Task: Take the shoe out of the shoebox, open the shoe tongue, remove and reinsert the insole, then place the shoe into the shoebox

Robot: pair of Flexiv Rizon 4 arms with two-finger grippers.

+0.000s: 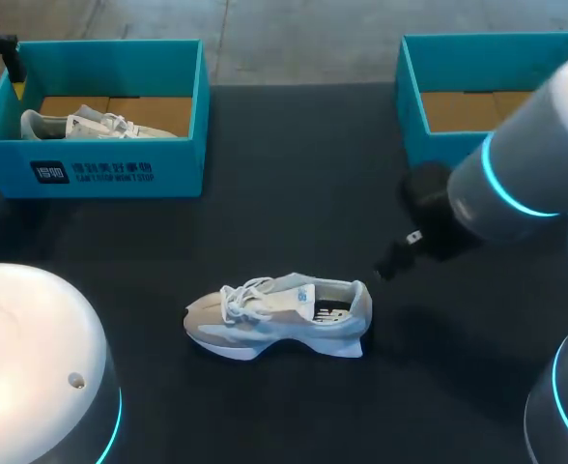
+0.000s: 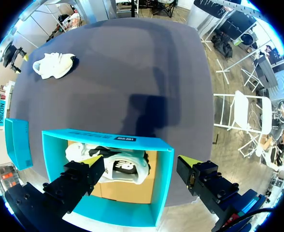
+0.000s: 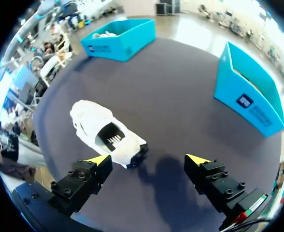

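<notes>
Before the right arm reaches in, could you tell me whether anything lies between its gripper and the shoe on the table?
Nothing visible does. The right gripper is open, and only bare dark table lies between it and the heel of the white sneaker.

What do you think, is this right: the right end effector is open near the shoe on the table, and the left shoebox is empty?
One part is wrong: the left shoebox is not empty; the head view shows a second shoe in it. The right end effector is indeed open near the shoe on the table.
</notes>
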